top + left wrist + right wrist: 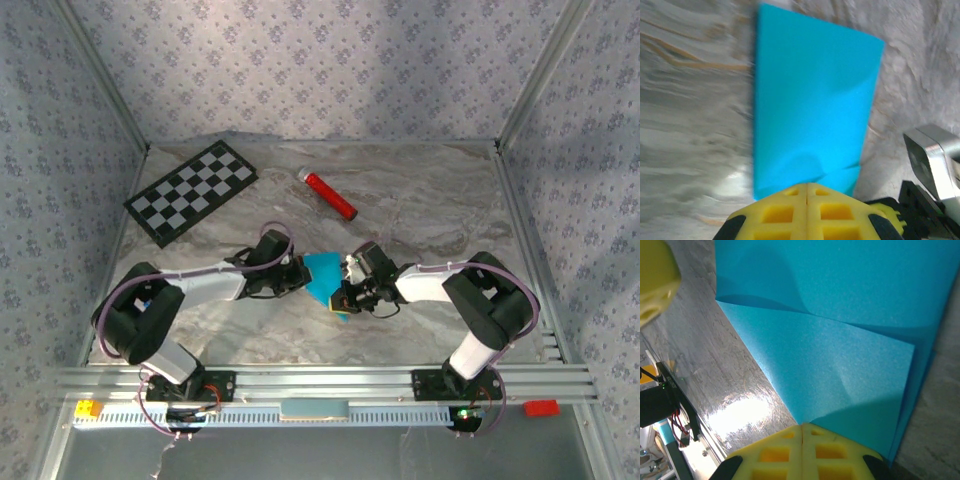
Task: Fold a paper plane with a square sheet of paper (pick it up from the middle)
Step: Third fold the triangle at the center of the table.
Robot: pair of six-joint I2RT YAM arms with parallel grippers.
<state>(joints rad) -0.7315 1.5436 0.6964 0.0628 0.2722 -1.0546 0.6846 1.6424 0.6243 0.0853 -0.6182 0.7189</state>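
Observation:
The square sheet of paper [322, 272] is bright cyan-blue, partly folded and creased, and held between the two arms at the table's middle. My left gripper [305, 280] meets its left edge. In the left wrist view the yellow fingertips [806, 184] are pressed together at the near edge of the sheet [810, 100], which dents there. My right gripper [340, 308] is at the sheet's lower right. Its closed tips [802, 425] pinch the corner of a raised flap of the paper [840, 365], which casts a shadow on the layer beneath.
A black-and-white checkerboard [190, 192] lies at the back left. A red cylinder [330, 195] lies behind the arms, a little past the paper. Metal rails [320, 380] run along the near edge, and patterned walls close in the table.

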